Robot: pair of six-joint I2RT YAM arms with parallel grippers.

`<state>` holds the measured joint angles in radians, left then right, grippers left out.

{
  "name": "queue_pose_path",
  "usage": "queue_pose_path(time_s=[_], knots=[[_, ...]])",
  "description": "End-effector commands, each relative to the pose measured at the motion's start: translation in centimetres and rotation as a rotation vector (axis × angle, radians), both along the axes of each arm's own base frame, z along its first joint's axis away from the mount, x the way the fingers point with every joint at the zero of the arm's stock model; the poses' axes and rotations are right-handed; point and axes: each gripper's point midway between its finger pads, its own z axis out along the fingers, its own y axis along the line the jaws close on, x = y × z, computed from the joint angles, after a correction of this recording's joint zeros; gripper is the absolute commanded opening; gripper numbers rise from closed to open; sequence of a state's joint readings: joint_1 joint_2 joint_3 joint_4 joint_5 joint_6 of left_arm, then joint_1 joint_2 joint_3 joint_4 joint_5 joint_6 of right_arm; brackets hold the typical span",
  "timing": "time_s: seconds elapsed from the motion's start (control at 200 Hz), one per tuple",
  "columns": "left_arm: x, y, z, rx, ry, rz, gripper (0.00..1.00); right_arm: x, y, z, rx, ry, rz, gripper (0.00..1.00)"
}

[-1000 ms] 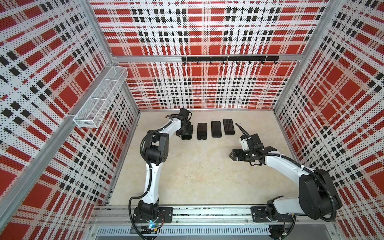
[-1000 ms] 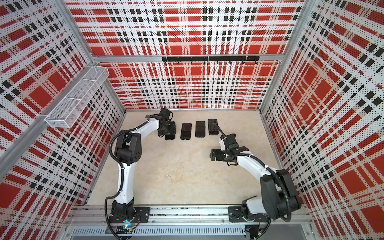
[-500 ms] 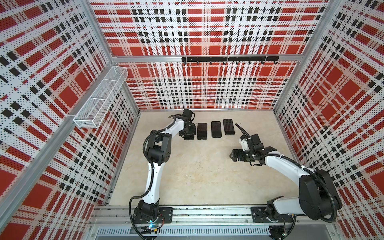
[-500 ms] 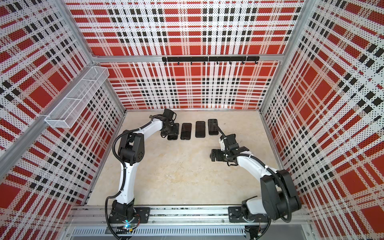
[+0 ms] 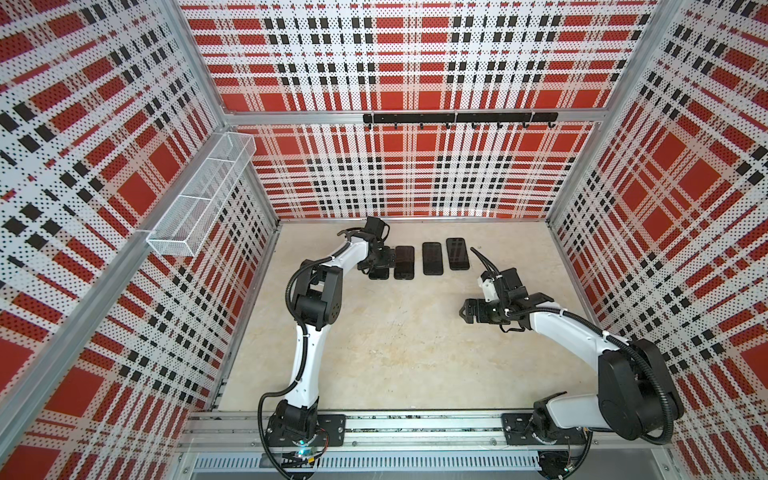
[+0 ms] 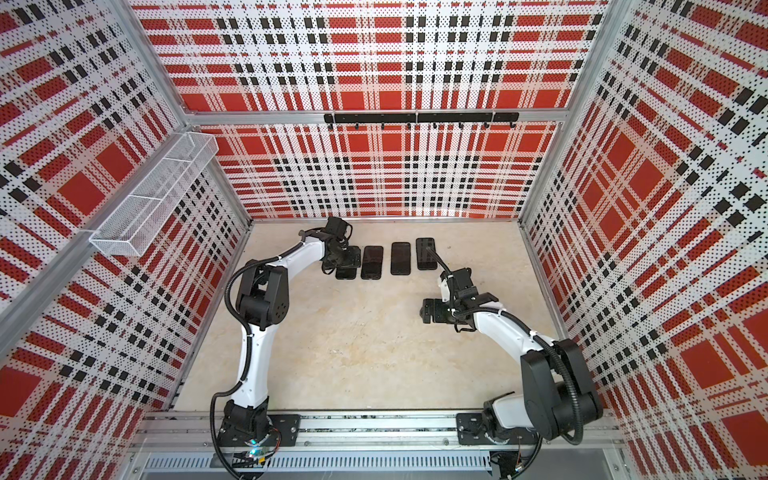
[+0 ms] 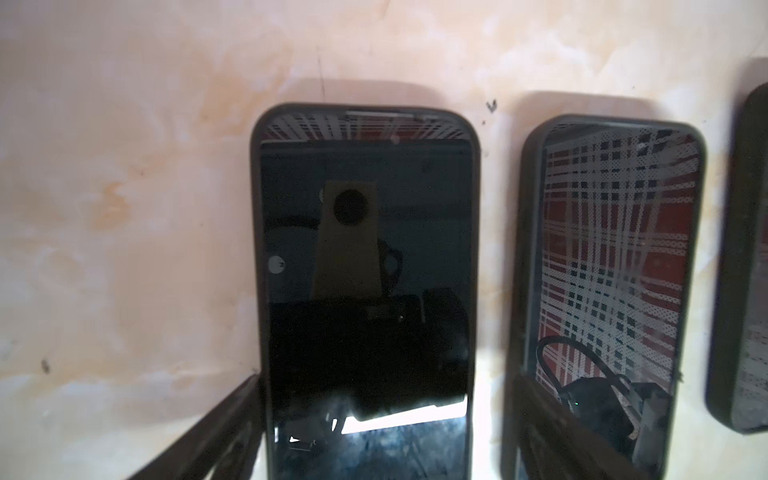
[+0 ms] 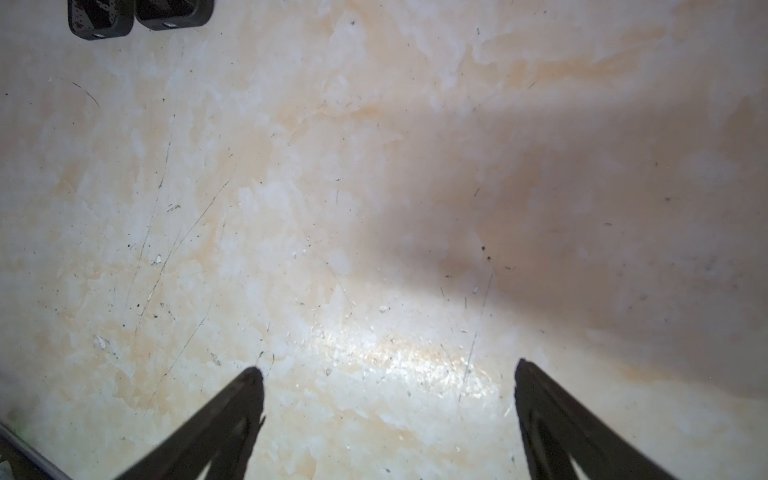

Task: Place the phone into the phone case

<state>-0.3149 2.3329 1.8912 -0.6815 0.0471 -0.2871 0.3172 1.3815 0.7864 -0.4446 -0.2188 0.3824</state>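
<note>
Left tool [image 7: 386, 378]: jaws apart astride cased phone [image 7: 365, 249]. Right tool [image 8: 387, 365]: apart, empty. Hazard: lift-off could nudge the three-o'clock neighbouring phone [image 7: 611, 249].

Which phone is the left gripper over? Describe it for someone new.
Four dark phones lie in a row on the beige tabletop near the back wall. It is the leftmost phone, the only one partly hidden under the left gripper, whose open jaws straddle it.
</note>
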Motion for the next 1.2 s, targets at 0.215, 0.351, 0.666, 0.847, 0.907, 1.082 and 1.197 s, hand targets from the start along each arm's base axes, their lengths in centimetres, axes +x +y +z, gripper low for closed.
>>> queue_pose_path(time_s=[0.215, 0.351, 0.666, 0.847, 0.907, 1.082, 1.197], knots=[[0.7, 0.6, 8.7, -0.006, -0.282, 0.051, 0.93, 1.4, -0.3, 1.3, -0.014, -0.043, -0.004, 0.97], [-1.1, 2.7, 15.0, 0.016, -0.497, 0.13, 0.97, 2.6, -1.1, 3.6, -0.055, -0.14, -0.019, 1.0], [-12.0, 15.1, 21.6, 0.245, -0.872, 0.53, 0.98, 6.3, -6.9, 9.7, -0.276, -0.492, -0.174, 1.0], [-16.3, 19.6, 19.2, 0.274, -0.933, 0.612, 0.98, 6.7, -9.9, 9.2, -0.37, -0.594, -0.26, 1.0], [-17.4, 20.6, 18.3, 0.289, -0.948, 0.638, 0.98, 6.6, -10.5, 8.7, -0.393, -0.613, -0.28, 1.0], [-19.2, 23.1, 16.1, 0.349, -0.988, 0.65, 0.98, 6.0, -12.2, 7.2, -0.458, -0.69, -0.337, 1.0], [-19.7, 24.0, 14.7, 0.353, -1.002, 0.659, 0.98, 5.5, -13.0, 6.6, -0.491, -0.781, -0.359, 1.0]])
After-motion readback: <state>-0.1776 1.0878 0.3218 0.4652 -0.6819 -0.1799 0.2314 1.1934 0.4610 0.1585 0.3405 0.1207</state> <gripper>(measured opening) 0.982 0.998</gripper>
